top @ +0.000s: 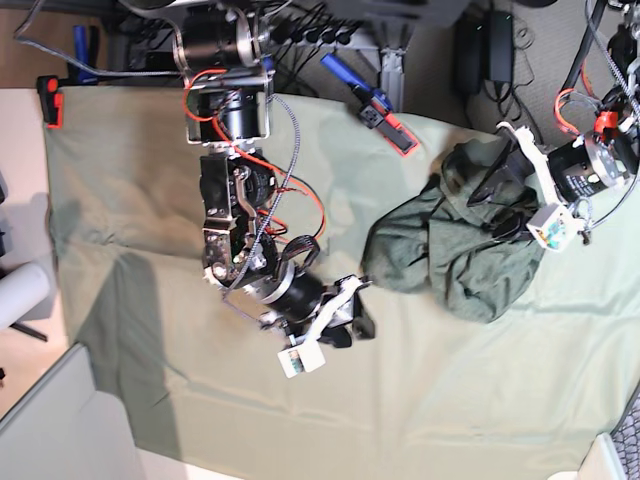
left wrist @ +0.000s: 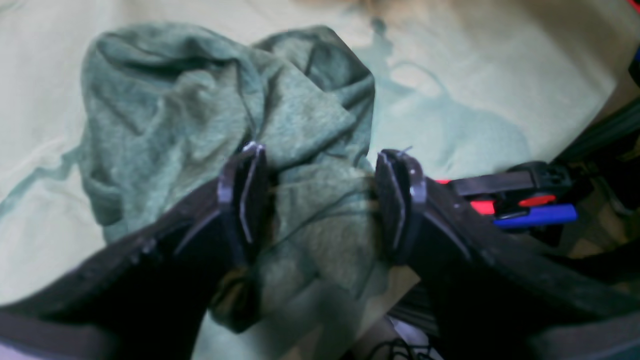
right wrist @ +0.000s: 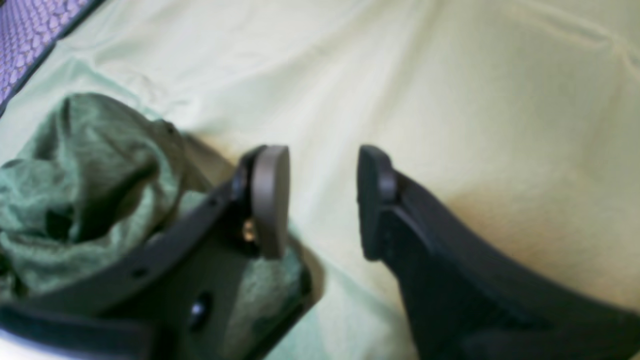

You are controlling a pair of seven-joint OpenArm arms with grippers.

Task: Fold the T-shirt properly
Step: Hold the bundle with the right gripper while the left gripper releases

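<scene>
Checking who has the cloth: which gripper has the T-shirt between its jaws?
Neither gripper: the left one's open jaws are empty, and the T-shirt lies on the table below; the right gripper frames only bare table cloth.

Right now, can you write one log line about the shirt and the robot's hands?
T-shirt: crumpled heap, unfolded | left hand: open, empty | right hand: open, empty, over table cloth beside shirt
</scene>
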